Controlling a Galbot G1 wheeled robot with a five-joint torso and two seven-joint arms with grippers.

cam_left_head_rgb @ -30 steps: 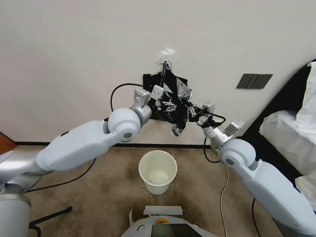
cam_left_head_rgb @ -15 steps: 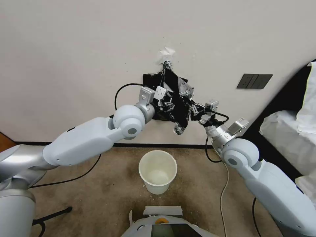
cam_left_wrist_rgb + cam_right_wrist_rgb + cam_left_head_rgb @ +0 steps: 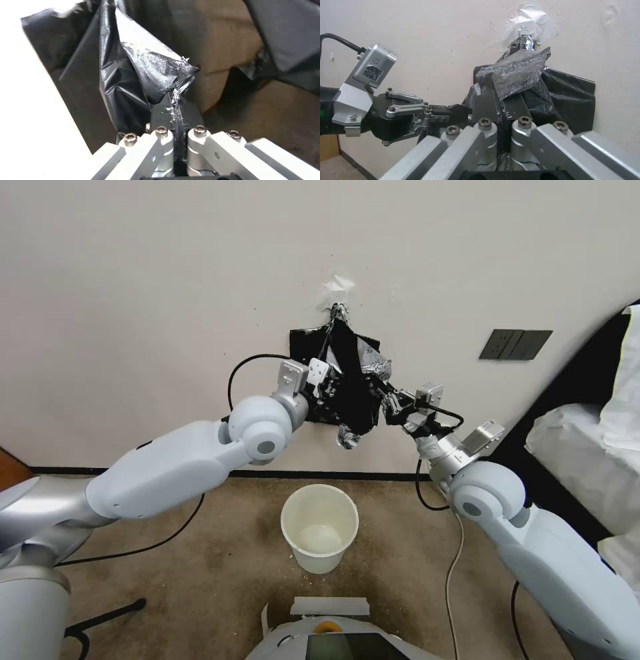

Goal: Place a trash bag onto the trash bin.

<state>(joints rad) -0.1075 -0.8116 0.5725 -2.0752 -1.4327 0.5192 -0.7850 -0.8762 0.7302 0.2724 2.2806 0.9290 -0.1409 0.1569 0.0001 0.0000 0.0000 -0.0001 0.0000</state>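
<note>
Both claws clamped on trash bag (image 3: 353, 393) at wall hook, 12 o'clock of trash bin (image 3: 319, 527).
Left gripper (image 3: 327, 388) and right gripper (image 3: 388, 403) pinch opposite edges; pull apart evenly, gently, to free one bag without tearing.

Plain cream wall (image 3: 167, 280); black baseboard (image 3: 373, 475); worn tan carpet (image 3: 220, 573).

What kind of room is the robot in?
Probably a bedroom or hotel room. There is brown carpet, a wall switch panel, and white bedding at the right edge. The trash bin stands on the floor below black bags hung on the wall.
</note>
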